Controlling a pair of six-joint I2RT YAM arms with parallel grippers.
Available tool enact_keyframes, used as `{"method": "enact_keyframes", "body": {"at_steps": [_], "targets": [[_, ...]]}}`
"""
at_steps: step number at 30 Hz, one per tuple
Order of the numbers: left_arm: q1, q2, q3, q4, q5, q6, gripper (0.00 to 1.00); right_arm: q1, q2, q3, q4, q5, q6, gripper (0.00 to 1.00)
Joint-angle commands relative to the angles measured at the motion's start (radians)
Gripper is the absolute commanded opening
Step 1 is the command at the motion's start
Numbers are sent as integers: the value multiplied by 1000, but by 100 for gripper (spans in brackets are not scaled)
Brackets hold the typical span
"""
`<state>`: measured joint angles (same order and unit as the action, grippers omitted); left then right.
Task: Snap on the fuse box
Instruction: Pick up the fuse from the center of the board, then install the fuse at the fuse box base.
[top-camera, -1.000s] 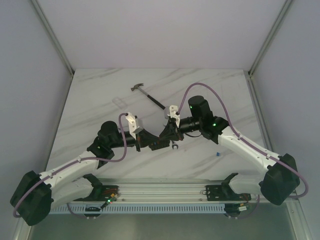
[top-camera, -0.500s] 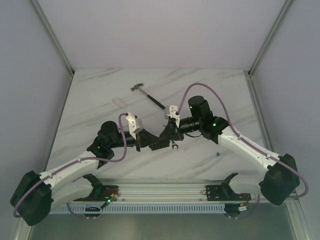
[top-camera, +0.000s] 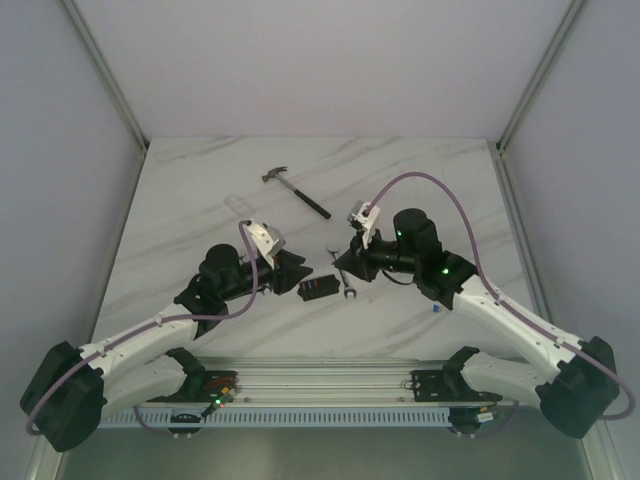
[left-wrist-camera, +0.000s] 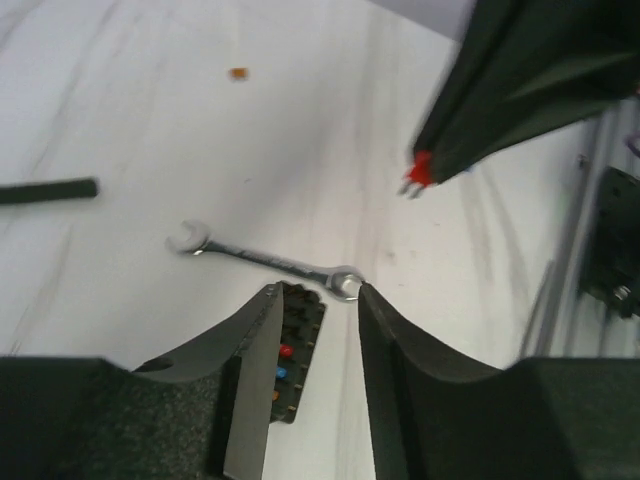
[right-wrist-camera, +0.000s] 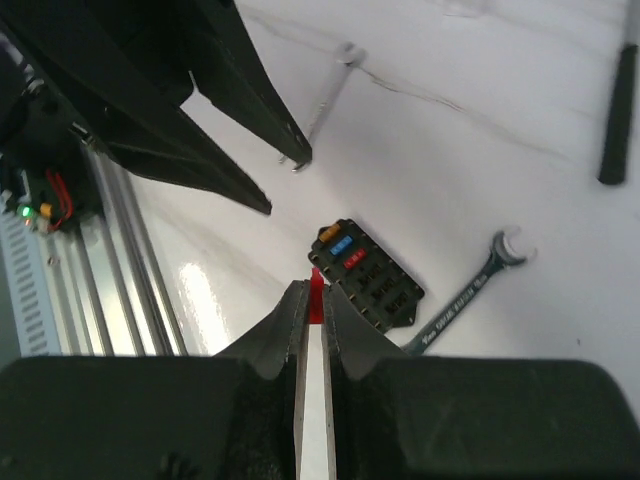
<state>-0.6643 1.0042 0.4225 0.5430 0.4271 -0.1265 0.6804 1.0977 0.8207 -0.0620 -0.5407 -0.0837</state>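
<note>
The fuse box (top-camera: 318, 288) is a small black block lying flat on the marble table, with orange, blue and red fuses at one end (right-wrist-camera: 365, 275). My left gripper (top-camera: 298, 270) is open just left of it; in the left wrist view the box (left-wrist-camera: 298, 345) shows partly behind the left finger (left-wrist-camera: 250, 370). My right gripper (top-camera: 338, 260) hovers just right of the box, shut on a small red fuse (right-wrist-camera: 317, 287), which also shows in the left wrist view (left-wrist-camera: 421, 170).
A silver wrench (top-camera: 345, 281) lies right beside the box. A black-handled hammer (top-camera: 296, 192) lies farther back. A small blue piece (top-camera: 437, 308) sits at the right, a small orange piece (left-wrist-camera: 238, 73) on the table, and a clear piece (top-camera: 238, 204) at the back left.
Both grippers have drawn apart from where they met over the box. The box now lies uncovered on the table between them. The right gripper has moved away with the red fuse.
</note>
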Motion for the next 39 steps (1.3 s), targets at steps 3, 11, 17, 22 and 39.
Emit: {"method": "enact_keyframes", "body": {"at_steps": [3,11,17,22,39], "targets": [[1,-24,-43,-8,-297,-114,58,70,-86,-34,-16,407,258,0],[37,7,-103,27,-425,-221,77,180,55,53,-132,637,442,0],[88,71,-83,-13,-417,-243,83,252,184,142,-198,776,514,0],[146,145,-51,-47,-335,-298,87,267,273,222,-261,817,577,0],[183,330,4,-59,-157,-351,81,280,532,458,-486,825,647,0]]}}
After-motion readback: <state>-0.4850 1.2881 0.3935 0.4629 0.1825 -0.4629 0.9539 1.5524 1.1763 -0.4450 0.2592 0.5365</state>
